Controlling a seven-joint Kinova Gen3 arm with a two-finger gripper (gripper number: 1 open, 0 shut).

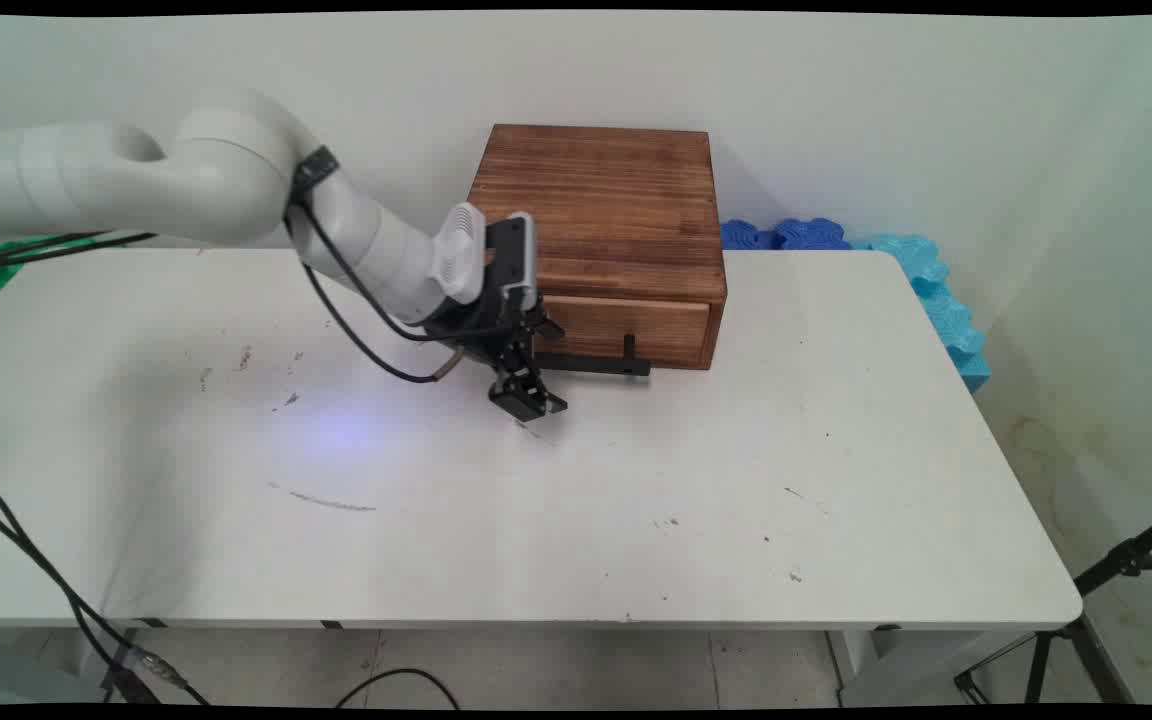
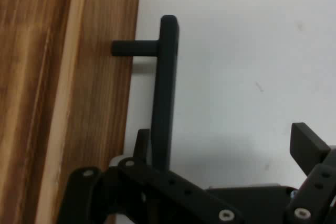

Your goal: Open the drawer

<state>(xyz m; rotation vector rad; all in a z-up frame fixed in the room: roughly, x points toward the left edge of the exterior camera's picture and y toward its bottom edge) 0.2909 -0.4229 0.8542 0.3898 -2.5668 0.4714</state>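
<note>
While the tool [image 1: 532,399] hangs low at the drawer front [image 1: 636,326], nothing is clamped: its fingers stand apart. Main view puts it at the left end of the black bar handle [image 1: 600,365], just above the bench [image 1: 636,520].

Hand view: the handle [image 2: 164,93] runs between the two fingers. One finger [image 2: 141,142] sits close beside the bar on the drawer side; the other [image 2: 310,148] is well out over bare bench. I can't tell whether the near finger touches the bar. The wide gap on the far side says no grip is made.

The wooden box [image 1: 601,200] sits at the middle of the bench's far edge, against the wall. Its single drawer faces the near side. The drawer front looks flush with the box, so I judge it shut. The handle stands off it on a short post.

As it lies: tool lined up around the handle, jaws not closed, drawer not pulled out.

Other items:
- blue foam pieces [image 1: 801,234] at the far right corner, running on down the right edge
- black cable [image 1: 356,310] looped under the arm
</note>
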